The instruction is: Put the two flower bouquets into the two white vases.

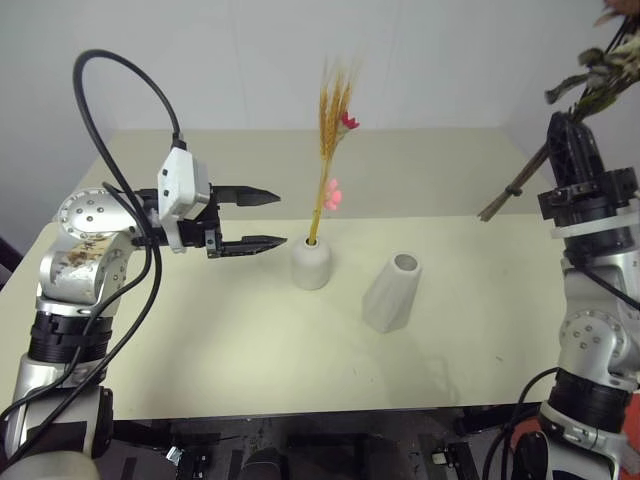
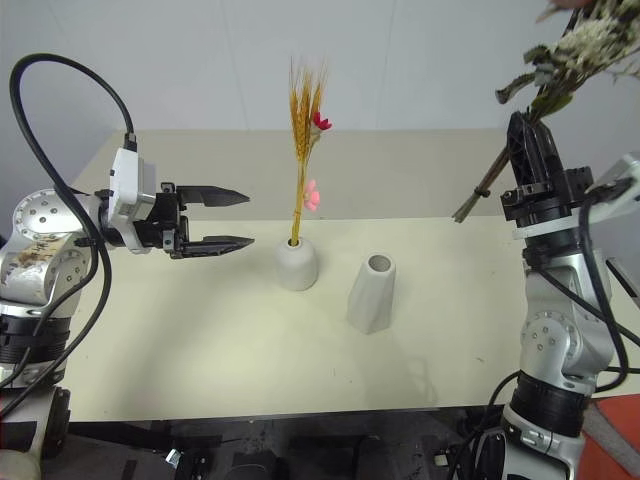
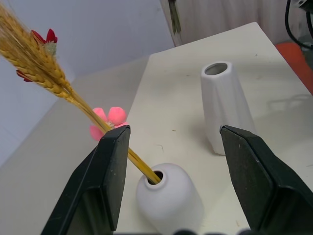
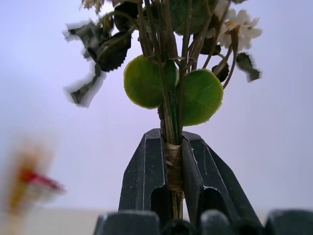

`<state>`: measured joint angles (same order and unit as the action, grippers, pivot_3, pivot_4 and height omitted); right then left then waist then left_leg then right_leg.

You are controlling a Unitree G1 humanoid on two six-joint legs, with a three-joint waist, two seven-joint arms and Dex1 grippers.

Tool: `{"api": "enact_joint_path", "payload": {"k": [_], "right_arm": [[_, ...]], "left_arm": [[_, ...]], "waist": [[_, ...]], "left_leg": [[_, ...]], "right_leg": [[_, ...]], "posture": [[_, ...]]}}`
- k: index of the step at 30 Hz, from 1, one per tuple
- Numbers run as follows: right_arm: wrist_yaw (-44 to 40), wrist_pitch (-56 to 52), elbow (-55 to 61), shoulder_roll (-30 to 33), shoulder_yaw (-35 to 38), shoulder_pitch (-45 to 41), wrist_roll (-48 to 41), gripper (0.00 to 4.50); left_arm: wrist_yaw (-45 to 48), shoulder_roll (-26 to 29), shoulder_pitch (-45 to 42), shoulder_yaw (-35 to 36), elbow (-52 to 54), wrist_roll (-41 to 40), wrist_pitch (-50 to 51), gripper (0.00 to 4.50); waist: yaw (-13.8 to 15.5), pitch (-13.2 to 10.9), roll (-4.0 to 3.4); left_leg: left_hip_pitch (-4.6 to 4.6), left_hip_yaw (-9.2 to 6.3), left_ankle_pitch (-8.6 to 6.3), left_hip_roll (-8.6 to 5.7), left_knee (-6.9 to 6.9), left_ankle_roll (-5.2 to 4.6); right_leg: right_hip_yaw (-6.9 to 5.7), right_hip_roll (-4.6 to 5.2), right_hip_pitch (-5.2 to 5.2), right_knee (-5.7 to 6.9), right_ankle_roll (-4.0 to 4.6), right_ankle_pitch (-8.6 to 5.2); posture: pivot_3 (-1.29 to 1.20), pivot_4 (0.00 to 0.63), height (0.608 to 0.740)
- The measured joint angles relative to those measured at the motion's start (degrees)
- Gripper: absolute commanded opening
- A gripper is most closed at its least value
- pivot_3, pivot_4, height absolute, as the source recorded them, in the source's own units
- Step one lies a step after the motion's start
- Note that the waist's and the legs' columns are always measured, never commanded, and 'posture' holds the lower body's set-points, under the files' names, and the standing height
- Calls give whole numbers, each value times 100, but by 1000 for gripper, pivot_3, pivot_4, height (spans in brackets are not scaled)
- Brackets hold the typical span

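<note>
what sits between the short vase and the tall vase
Nothing: in the left eye view, bare table separates the short vase from the tall vase.

Bright, even light; soft shadows, blurred wrist-view edge.

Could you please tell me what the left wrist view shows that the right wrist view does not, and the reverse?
Left wrist view alone: the open left gripper, the short vase holding the wheat bunch, and the taller empty vase on the table. Right wrist view alone: the right gripper shut on the bushy bunch. Shared: perhaps the wheat bunch, a blur in the right wrist view.
</note>
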<state>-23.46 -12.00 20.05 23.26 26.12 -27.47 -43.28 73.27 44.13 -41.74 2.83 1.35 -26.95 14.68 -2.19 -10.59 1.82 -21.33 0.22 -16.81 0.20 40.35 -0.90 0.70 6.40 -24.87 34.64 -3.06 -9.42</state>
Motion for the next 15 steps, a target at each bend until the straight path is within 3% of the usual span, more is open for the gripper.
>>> {"api": "enact_joint_path", "payload": {"k": [7, 15], "right_arm": [[526, -523, 679, -123, -558, -5, -427, 208], [432, -827, 944, 3, -765, 348, -767, 208]], "left_arm": [[17, -20, -63, -50, -98, 43, -94, 3184], [48, 20, -63, -50, -141, 114, -180, 3184]], "waist": [[-6, 0, 0], [37, 0, 0]], "left_leg": [[7, 1, 0, 1, -2, 0], [1, 0, 0, 1, -1, 0]], "right_leg": [[7, -6, -7, 25, 10, -5], [6, -6, -8, 21, 9, -6]], "posture": [[0, 150, 740], [0, 150, 740]]}}
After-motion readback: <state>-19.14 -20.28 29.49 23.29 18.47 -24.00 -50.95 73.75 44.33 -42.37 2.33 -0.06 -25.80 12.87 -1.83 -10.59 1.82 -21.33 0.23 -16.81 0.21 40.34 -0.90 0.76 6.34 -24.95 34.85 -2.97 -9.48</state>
